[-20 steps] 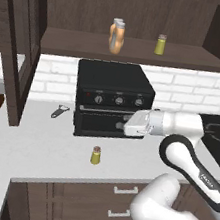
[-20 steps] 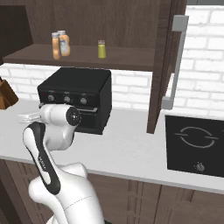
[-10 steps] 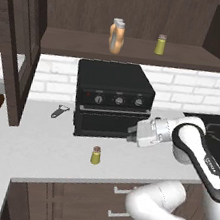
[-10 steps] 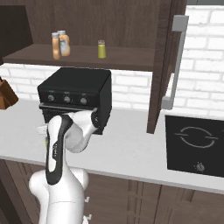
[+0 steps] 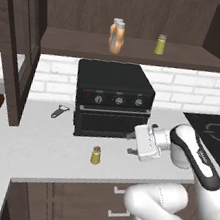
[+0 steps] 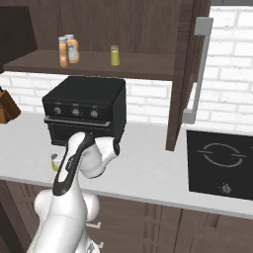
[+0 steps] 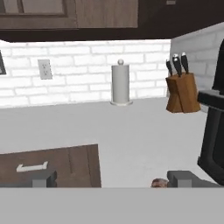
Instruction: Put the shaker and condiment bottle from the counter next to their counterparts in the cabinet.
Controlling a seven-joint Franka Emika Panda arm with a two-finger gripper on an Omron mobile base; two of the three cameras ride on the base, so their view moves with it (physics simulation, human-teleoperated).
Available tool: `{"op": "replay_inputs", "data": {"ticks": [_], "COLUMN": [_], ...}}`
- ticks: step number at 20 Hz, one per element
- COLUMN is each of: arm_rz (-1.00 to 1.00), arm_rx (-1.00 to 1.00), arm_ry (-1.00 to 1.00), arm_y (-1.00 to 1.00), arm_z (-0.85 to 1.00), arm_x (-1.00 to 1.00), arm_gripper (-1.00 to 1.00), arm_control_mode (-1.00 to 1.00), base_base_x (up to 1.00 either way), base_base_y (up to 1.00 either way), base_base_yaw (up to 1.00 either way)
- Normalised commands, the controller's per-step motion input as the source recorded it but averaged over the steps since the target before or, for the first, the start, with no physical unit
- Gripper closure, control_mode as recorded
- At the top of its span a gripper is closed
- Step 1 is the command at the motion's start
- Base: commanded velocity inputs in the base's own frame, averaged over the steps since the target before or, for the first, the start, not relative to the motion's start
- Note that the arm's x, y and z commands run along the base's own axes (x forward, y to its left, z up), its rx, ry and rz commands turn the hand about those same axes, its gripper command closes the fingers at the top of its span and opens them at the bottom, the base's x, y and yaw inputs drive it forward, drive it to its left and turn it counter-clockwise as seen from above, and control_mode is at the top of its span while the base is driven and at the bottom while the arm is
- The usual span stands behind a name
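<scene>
Landmark: the black toaster oven (image 5: 113, 100) is sitting on the counter (image 5: 39, 151), under the cabinet (image 5: 132, 50) shelf.
Shaker: a small yellow shaker (image 5: 96, 155) is standing upright on the counter, just in front of the toaster oven and a bit to its left side. In the right base view a bit of it is peeking out (image 6: 55, 162) beside the white arm.
Condiment bottle: two orange bottles (image 5: 116, 36) are standing close together on the cabinet shelf, right above the toaster oven. I cannot tell if they are touching.
Twin shaker: a second yellow shaker (image 5: 160, 44) is standing upright on the same shelf, above the right end of the toaster oven, apart from the bottles.
Pincer: the pincer (image 5: 132, 144) is hanging low in front of the toaster oven, to the right of the counter shaker and not touching it. Its fingers are spread as wide as they go and it is holding nothing.
Other things: a small dark tool (image 5: 59, 110) is lying on the counter left of the toaster oven. In the hand view a knife block (image 7: 182, 89) and a paper towel roll (image 7: 121, 83) are standing by the brick wall.
</scene>
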Motion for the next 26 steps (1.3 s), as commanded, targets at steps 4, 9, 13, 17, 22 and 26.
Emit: {"op": "replay_inputs", "data": {"ticks": [4,9,13,17,22,26], "arm_rz": [0.09,0.06,0.07,0.04,0.01,0.0], "arm_rx": [0.0,-0.01,-0.01,0.0,0.0,-0.01], "arm_ry": [-0.03,0.01,0.01,0.0,0.0,-0.01], "arm_y": [0.0,0.0,0.0,0.0,0.01,0.2], "arm_z": [-0.15,-0.22,-0.32,-0.3,-0.19,-0.16], "arm_x": [0.0,0.0,-0.04,-0.1,-0.04,-0.14], "arm_gripper": [-1.0,-1.0,-1.0,-1.0,-1.0,-1.0], "arm_control_mode": [-1.0,-1.0,-1.0,-1.0,-1.0,-1.0], "base_base_x": [0.0,0.0,0.0,0.0,0.0,0.0], "base_base_y": [0.0,0.0,0.0,0.0,0.0,0.0], "base_base_yaw": [0.0,0.0,0.0,0.0,0.0,0.0]}}
